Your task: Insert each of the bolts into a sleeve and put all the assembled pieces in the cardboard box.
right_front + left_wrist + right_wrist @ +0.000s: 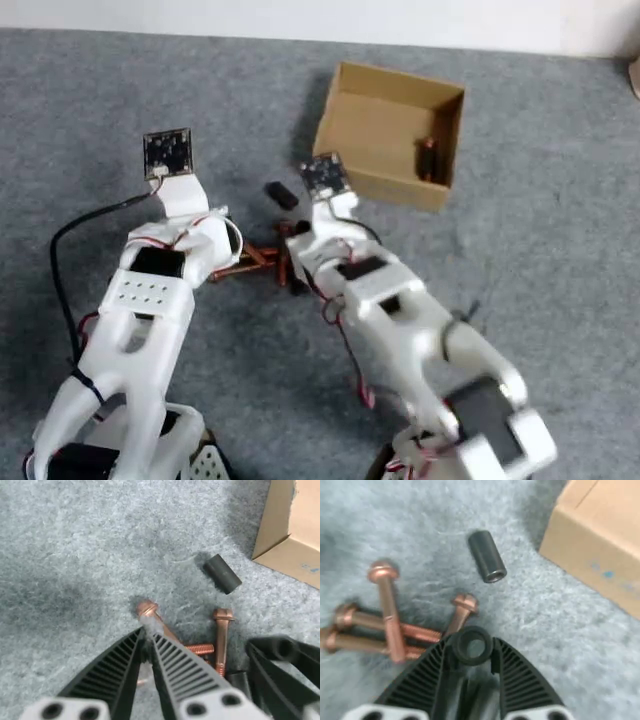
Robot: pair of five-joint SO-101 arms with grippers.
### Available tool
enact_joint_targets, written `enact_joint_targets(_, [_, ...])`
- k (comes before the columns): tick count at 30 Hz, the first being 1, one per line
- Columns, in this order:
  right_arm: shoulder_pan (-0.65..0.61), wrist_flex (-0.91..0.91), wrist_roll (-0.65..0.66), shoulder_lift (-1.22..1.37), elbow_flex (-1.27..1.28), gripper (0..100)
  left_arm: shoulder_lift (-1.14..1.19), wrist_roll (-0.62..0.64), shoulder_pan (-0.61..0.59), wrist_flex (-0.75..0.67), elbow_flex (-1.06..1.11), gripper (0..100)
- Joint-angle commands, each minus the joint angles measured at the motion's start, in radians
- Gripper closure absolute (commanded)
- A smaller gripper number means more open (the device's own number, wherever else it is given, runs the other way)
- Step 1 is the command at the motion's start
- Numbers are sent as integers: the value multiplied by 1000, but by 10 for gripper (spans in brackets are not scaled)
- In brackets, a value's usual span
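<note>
Several copper bolts (pixel 262 258) lie heaped on the carpet (pixel 120 100), in the gap between the two arms in the high view. We see the left gripper (pixel 148 631) shut empty above one bolt (pixel 146 609): the head sticks out past the fingertips and the shank is partly hidden behind the ribbed pads. From that wrist, two more bolts show just beside it, one with its flanged head up (pixel 221 630) and one with its threads toward us (pixel 200 649).

We see the right gripper (pixel 472 647) clamped on a black sleeve (pixel 458 649), bore facing the camera, held just over the heap. One bolt (pixel 461 611) lies right under it, another (pixel 386 605) lies across two that point sideways.

A second sleeve (pixel 282 195) lies loose on the carpet at about 1 o'clock from the heap, apart from the bolts, near the box wall.

The box (pixel 370 120) sits at 1 o'clock from the heap, open side up, beyond the loose sleeve. We see one dark piece (pixel 428 158) standing against its 3 o'clock wall.
</note>
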Motion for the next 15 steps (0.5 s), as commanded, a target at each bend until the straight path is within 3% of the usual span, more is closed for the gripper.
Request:
enact_joint_targets(1, [48, 128, 21, -239, 51, 994, -1, 5, -15, -21, -4, 986])
enact_joint_targets(8, [200, 486, 284, -472, 124, 994, -1, 5, -12, -21, -4, 986])
enact_joint_targets(15, [312, 702, 417, -406, 120, 994, -1, 5, -12, -21, -4, 986])
